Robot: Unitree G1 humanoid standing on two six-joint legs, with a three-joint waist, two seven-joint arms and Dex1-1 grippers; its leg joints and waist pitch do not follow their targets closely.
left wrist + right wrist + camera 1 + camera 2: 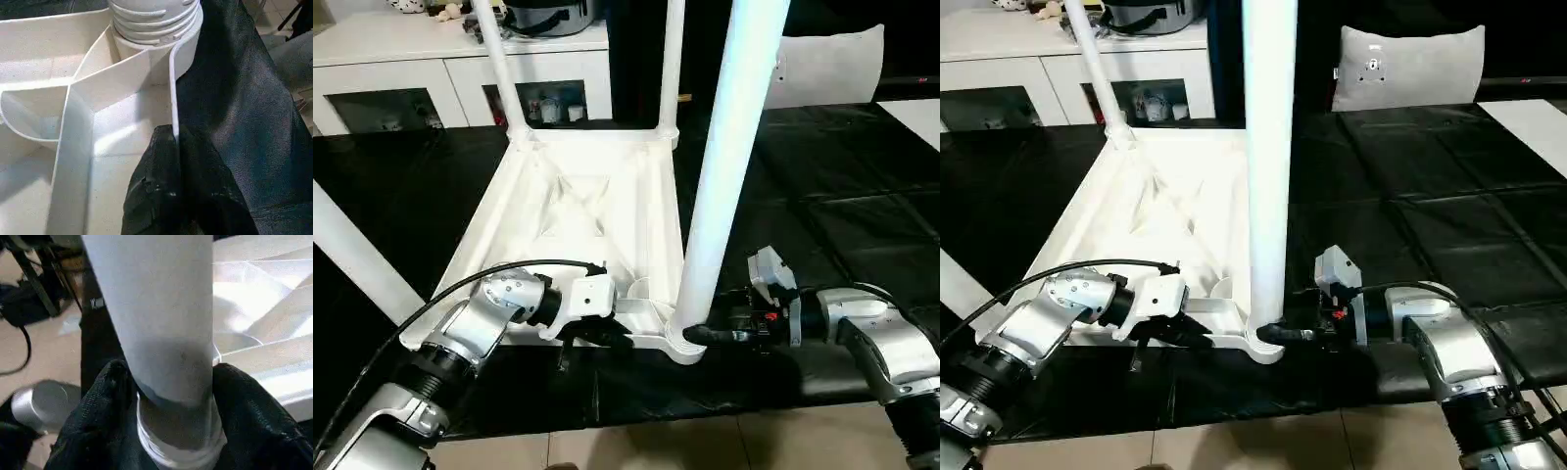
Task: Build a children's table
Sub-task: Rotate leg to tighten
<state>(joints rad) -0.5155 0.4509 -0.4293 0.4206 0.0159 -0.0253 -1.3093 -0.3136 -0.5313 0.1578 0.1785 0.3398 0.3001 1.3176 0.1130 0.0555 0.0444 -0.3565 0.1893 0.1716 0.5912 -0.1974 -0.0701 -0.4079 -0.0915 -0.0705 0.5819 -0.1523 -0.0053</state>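
The white table top (578,196) lies upside down on the black mat, ribbed underside facing up. Two legs (499,59) (671,59) stand in its far corner sockets. A third leg (729,147) stands upright in the near right socket. A fourth white leg (352,250) crosses the left edge of the picture. My left gripper (607,338) is shut on the top's thin near rim (172,88). My right gripper (700,335) reaches in from the right. Its black fingers (110,391) press on both sides of the third leg's base (161,333), just above the socket.
A white glass-door cabinet (460,69) stands behind the mat, with a grey cushion (1410,64) at the back right. The black mat (822,196) stretches out to the right. Its front edge drops to beige floor tiles (656,446) just below my forearms.
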